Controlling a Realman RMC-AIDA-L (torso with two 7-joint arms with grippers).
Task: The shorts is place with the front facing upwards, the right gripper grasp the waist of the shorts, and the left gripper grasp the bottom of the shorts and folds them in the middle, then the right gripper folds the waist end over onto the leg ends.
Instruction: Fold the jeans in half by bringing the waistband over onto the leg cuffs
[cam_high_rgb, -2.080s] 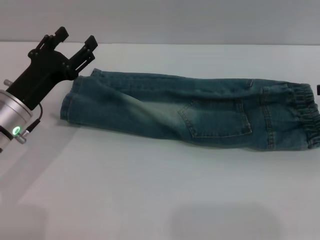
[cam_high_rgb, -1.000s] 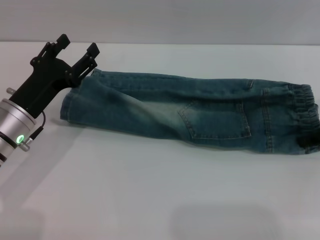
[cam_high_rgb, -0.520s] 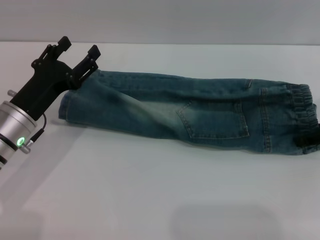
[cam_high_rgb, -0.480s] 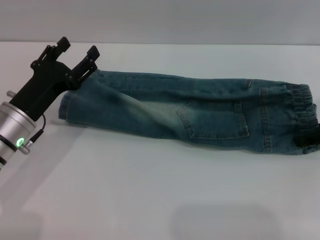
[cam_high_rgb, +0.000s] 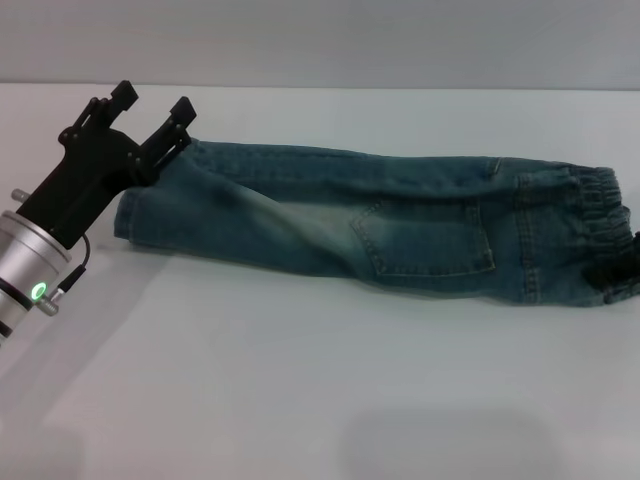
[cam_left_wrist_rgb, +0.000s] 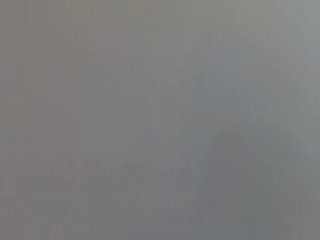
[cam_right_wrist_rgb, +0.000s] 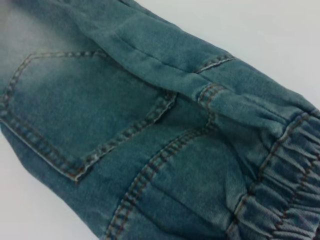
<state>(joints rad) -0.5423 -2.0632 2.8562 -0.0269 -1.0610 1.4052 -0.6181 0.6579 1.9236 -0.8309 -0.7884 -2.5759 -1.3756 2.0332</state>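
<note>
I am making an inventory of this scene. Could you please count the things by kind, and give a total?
Denim shorts: 1
Grippers: 2, the left gripper at the leg end, the right gripper at the waist
Table: 1
Total: 4

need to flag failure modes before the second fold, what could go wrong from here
The right gripper shows only at the head view's edge by the waist, so whether it grips all layers cannot be told; a partial grip could let the shorts unfold. The left gripper sits open at the leg ends, partly over the fabric; it might snag the hem. The waist may overshoot the hems and land crooked.
</note>
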